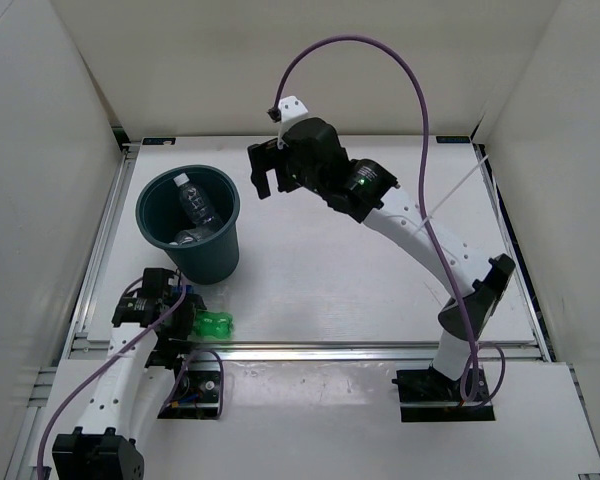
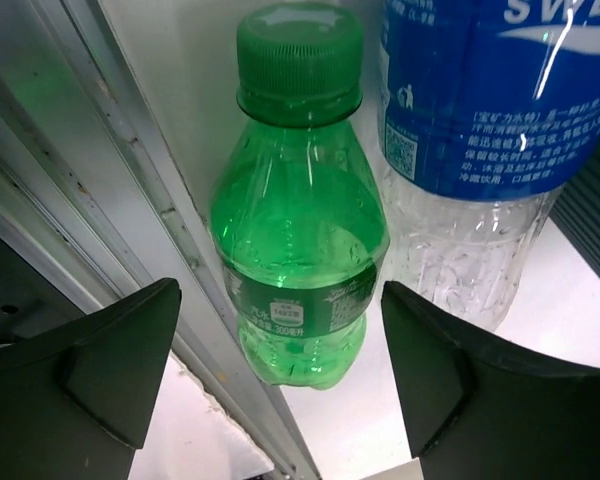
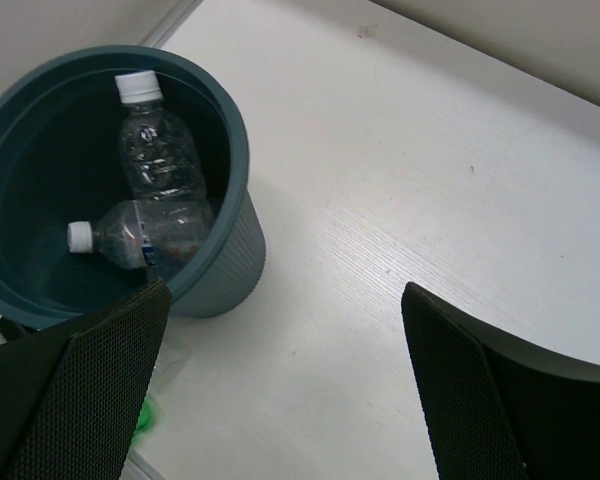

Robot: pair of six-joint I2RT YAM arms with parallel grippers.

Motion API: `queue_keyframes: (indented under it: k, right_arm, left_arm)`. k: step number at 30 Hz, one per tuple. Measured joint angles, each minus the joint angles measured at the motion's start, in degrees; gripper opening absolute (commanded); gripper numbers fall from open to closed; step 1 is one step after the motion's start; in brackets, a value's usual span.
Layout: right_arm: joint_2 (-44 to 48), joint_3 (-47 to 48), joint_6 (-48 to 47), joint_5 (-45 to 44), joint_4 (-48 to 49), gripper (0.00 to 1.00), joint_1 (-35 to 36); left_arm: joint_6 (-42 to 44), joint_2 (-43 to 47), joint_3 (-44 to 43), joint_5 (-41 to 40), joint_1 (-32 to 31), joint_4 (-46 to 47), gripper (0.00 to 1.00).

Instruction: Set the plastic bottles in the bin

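The bright green bottle [image 2: 298, 250] lies on its side along the table's near-left edge, cap pointing left. My left gripper [image 2: 280, 390] is open, and the bottle's base sits between the fingers without touching them. A clear bottle with a blue label [image 2: 480, 150] lies right beside it. From above, the green bottle [image 1: 212, 324] shows just right of the left gripper [image 1: 170, 320]. The dark teal bin [image 1: 230, 215] stands upright behind, with two clear white-capped bottles [image 3: 160, 150] [image 3: 140, 235] inside. My right gripper [image 3: 285, 385] hangs open and empty above the table, right of the bin [image 3: 225, 130].
A metal rail [image 2: 110, 200] runs along the table's near edge directly beside the green bottle. The bin's ribbed wall [image 2: 595, 200] is close behind the blue-labelled bottle. White enclosure walls [image 1: 40, 150] surround the table. A purple cable [image 1: 420, 120] arcs over the right arm.
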State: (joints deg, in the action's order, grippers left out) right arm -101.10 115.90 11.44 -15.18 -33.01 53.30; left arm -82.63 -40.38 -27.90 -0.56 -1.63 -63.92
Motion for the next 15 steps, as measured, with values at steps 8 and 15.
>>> queue_keyframes:
  k: [8,15]
  right_arm:
    - [0.5,-2.8,0.2,-0.6,-1.1,1.0,-2.3]
    - [2.0,-6.0,0.9,-1.0,-2.1,1.0,-3.2]
  left_arm:
    - [0.7,0.9,2.8,3.1,1.6,1.1,0.6]
    - [0.7,1.5,-3.3,2.6,2.3,-5.8,0.47]
